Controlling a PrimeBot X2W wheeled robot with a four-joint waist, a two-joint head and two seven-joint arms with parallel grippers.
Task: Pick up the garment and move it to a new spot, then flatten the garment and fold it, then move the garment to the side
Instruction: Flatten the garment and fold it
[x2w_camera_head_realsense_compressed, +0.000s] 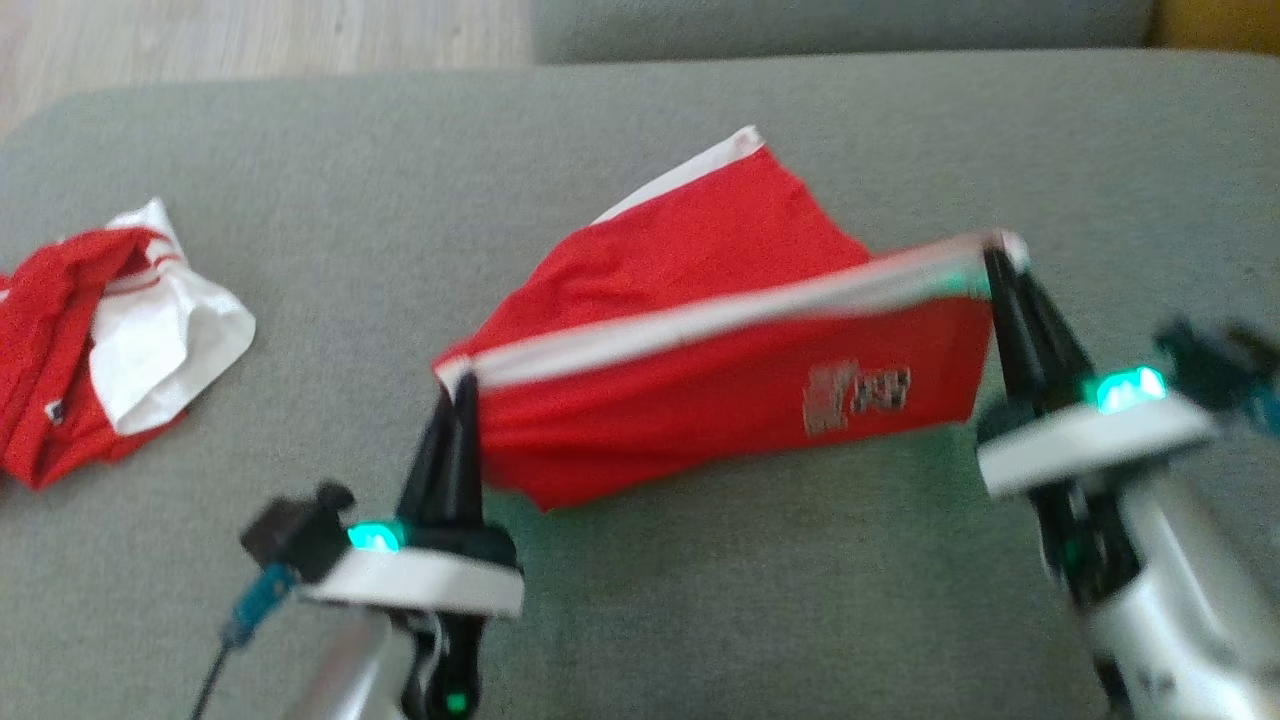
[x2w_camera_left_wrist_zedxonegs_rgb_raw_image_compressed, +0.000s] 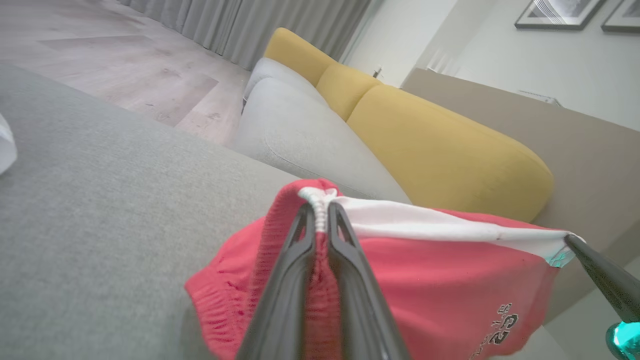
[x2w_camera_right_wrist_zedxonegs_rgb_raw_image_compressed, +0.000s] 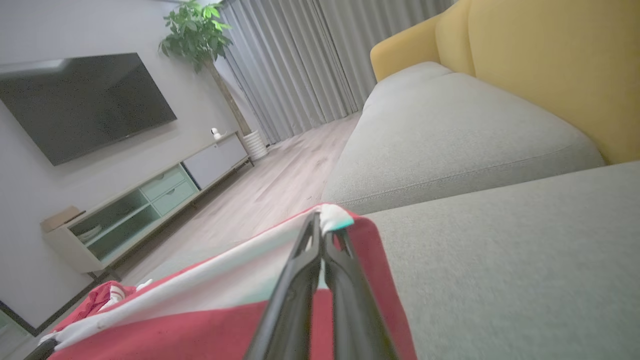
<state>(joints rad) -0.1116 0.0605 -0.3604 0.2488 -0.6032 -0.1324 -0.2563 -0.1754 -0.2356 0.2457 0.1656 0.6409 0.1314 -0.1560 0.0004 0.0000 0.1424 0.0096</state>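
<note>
The garment (x2w_camera_head_realsense_compressed: 720, 340) is a pair of red shorts with a white side stripe and a small grey print, stretched between both grippers above the grey cushion (x2w_camera_head_realsense_compressed: 640, 620). My left gripper (x2w_camera_head_realsense_compressed: 455, 385) is shut on the waistband's left corner. In the left wrist view the left gripper (x2w_camera_left_wrist_zedxonegs_rgb_raw_image_compressed: 320, 210) pinches bunched white band, with the garment (x2w_camera_left_wrist_zedxonegs_rgb_raw_image_compressed: 440, 270) running off to the right. My right gripper (x2w_camera_head_realsense_compressed: 995, 252) is shut on the stripe's leg-hem end. From the right wrist, that same gripper (x2w_camera_right_wrist_zedxonegs_rgb_raw_image_compressed: 320, 220) shows clamped on the stripe, the garment (x2w_camera_right_wrist_zedxonegs_rgb_raw_image_compressed: 200, 325) stretching off to the lower left.
A second red and white garment (x2w_camera_head_realsense_compressed: 95, 340) lies crumpled at the cushion's left edge. Beyond the cushion is wooden floor (x2w_camera_head_realsense_compressed: 250, 40). A yellow and grey sofa (x2w_camera_left_wrist_zedxonegs_rgb_raw_image_compressed: 400, 120) stands behind, with a TV cabinet (x2w_camera_right_wrist_zedxonegs_rgb_raw_image_compressed: 145, 210) across the room.
</note>
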